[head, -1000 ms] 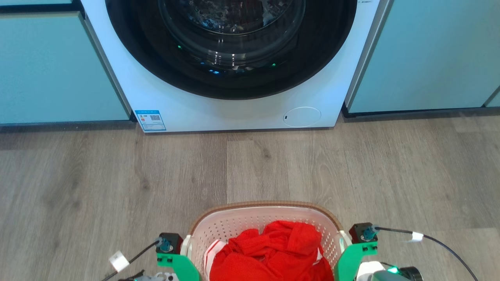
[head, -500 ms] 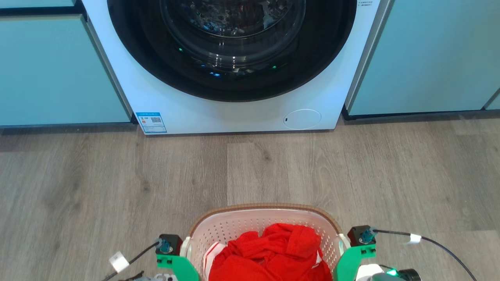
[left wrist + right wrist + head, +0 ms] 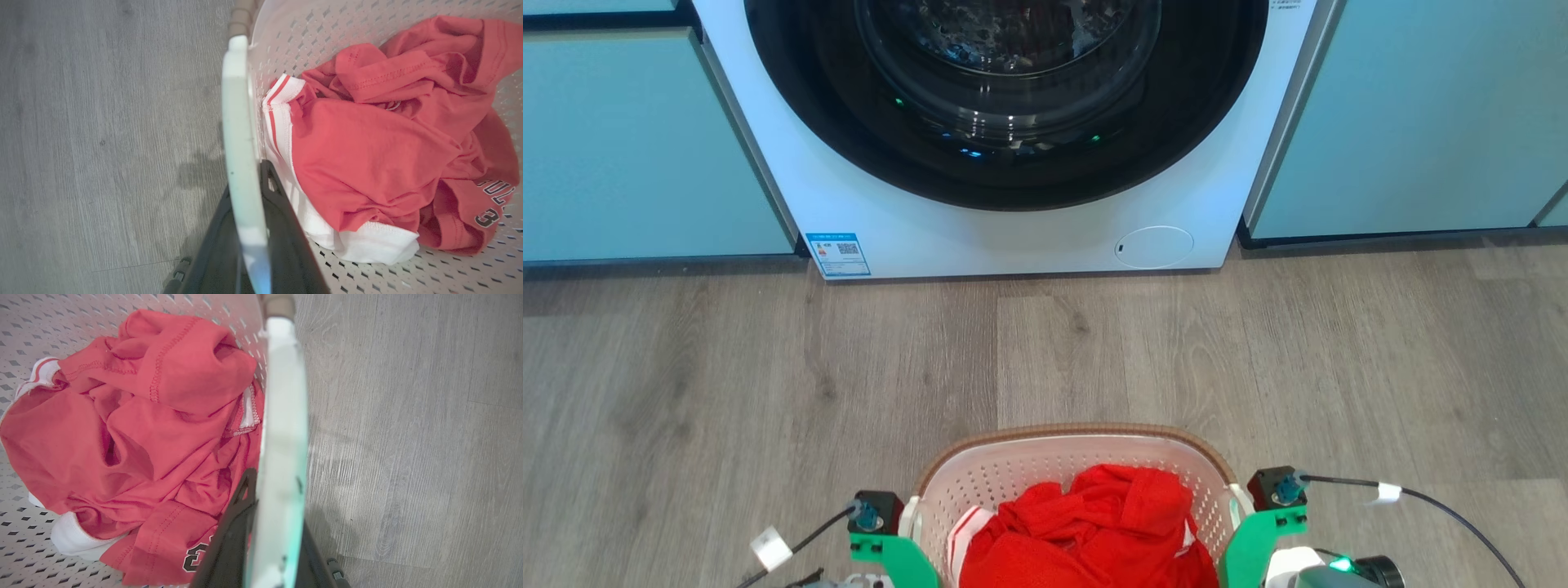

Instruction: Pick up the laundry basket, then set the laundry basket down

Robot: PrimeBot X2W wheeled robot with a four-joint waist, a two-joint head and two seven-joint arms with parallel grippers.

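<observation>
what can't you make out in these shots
Head view: laundry basket, near half cut by the bottom edge.
Head view: blue label on the washing machine, too small to read.
Left wrist view: print on the red shirt, partly folded under.
Wrist views: whether the basket touches the floor; its walls hide the base.

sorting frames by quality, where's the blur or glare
Head view: sharp, with reflections and glints on the washing machine door. Left wrist view: the handle of the laundry basket is out of focus, the red shirt crisp. Right wrist view: the other handle blurs too, soft shadow on the floor.
</observation>
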